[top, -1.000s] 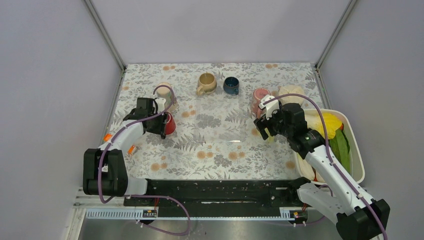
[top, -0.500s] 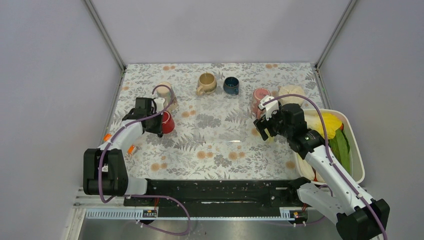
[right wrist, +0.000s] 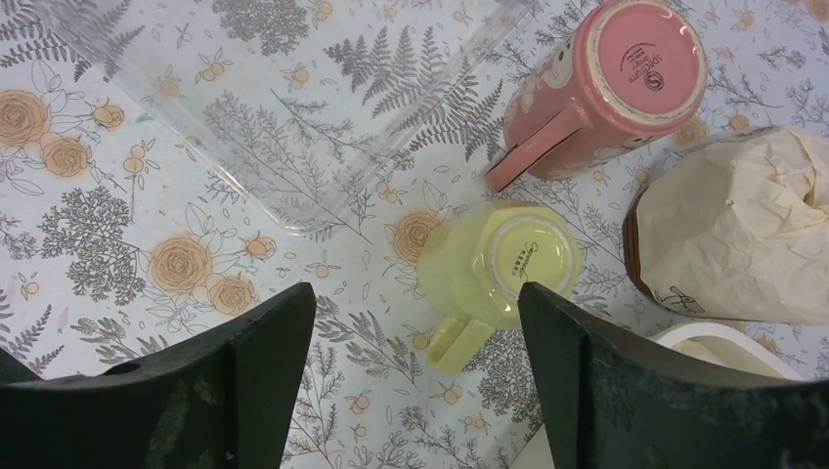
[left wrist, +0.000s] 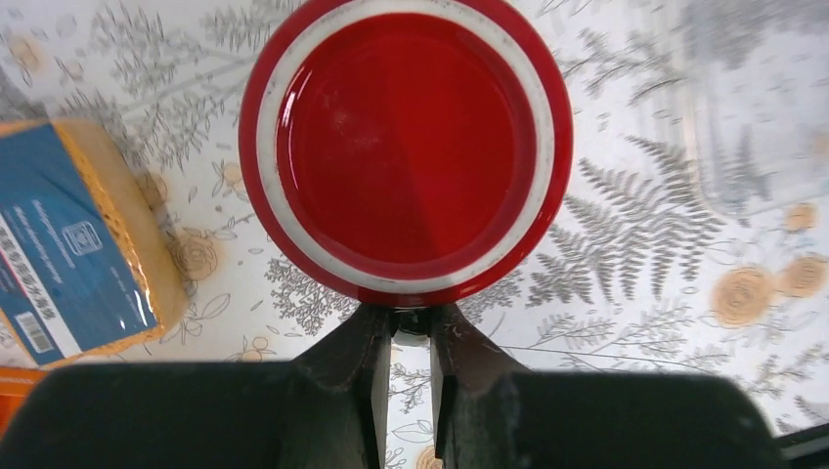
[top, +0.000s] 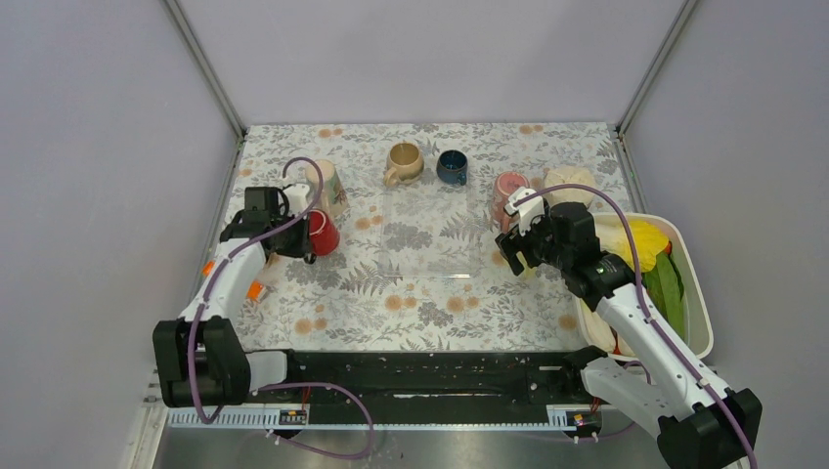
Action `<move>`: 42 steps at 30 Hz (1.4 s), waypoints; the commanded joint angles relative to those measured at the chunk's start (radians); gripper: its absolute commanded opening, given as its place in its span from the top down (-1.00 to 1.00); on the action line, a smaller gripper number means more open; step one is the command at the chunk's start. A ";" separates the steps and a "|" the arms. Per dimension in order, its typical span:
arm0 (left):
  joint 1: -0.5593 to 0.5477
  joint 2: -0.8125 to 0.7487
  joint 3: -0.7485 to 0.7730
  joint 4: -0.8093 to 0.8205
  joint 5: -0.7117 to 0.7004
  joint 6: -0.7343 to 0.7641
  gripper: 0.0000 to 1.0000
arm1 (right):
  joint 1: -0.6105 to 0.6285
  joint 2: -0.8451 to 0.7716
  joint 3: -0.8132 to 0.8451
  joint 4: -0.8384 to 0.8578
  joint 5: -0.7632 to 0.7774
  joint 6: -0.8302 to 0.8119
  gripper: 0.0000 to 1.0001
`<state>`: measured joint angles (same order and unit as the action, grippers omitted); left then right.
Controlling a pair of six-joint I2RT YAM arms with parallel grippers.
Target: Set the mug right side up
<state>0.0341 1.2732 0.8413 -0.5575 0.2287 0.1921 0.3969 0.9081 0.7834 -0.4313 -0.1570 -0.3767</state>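
Red mug (top: 322, 233) farther left now, handle pinched in left tool (left wrist: 413, 322); right tool (right wrist: 415, 298) wide over yellow mug (right wrist: 508, 259).

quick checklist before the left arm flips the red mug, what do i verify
1. Left end effector shut at the red mug edge: ok.
2. Firm hold on the handle: cannot tell.
3. Red mug upright: not ok, base faces the wrist camera.
4. Packaged sponge apart from the mug: ok.
5. Right end effector open, above the yellow mug, not touching: ok.
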 commanded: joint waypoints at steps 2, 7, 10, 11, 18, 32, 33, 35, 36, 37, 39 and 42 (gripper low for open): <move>0.003 -0.113 0.125 0.022 0.188 0.020 1.00 | 0.006 -0.003 0.057 0.007 -0.046 0.007 -0.71; 0.004 -0.133 0.225 -0.029 0.346 -0.012 1.00 | 0.007 0.004 0.109 0.001 -0.089 0.012 -0.76; 0.003 -0.133 0.306 -0.010 0.447 -0.068 1.00 | 0.007 0.016 0.166 0.003 -0.135 0.044 -0.79; 0.003 -0.131 0.334 0.007 0.486 -0.093 1.00 | 0.007 0.022 0.187 0.008 -0.159 0.066 -0.80; -0.008 -0.127 0.382 0.472 0.722 -0.514 1.00 | 0.007 0.082 0.269 0.214 -0.365 0.344 -0.96; -0.113 -0.030 0.092 1.623 0.624 -1.413 1.00 | 0.010 0.411 0.160 1.298 -0.584 1.312 -0.99; -0.119 -0.025 0.078 1.633 0.609 -1.426 1.00 | 0.012 0.434 0.159 1.344 -0.584 1.346 -0.99; -0.137 -0.020 0.052 1.632 0.574 -1.425 1.00 | 0.017 0.470 0.149 1.428 -0.572 1.392 -0.99; -0.146 -0.015 0.043 1.631 0.559 -1.425 1.00 | 0.022 0.487 0.143 1.462 -0.564 1.411 -0.99; -0.155 -0.008 0.033 1.629 0.542 -1.432 1.00 | 0.029 0.503 0.138 1.490 -0.555 1.426 -0.98; -0.171 0.006 0.010 1.641 0.517 -1.451 1.00 | 0.049 0.534 0.132 1.522 -0.539 1.449 -0.95; -0.196 0.021 -0.016 1.663 0.495 -1.458 1.00 | 0.080 0.581 0.120 1.582 -0.515 1.481 -0.94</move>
<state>-0.1345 1.2945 0.8345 0.9123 0.8112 -1.2152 0.4324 1.4483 0.9131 0.9489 -0.6968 1.0012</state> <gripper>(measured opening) 0.191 0.974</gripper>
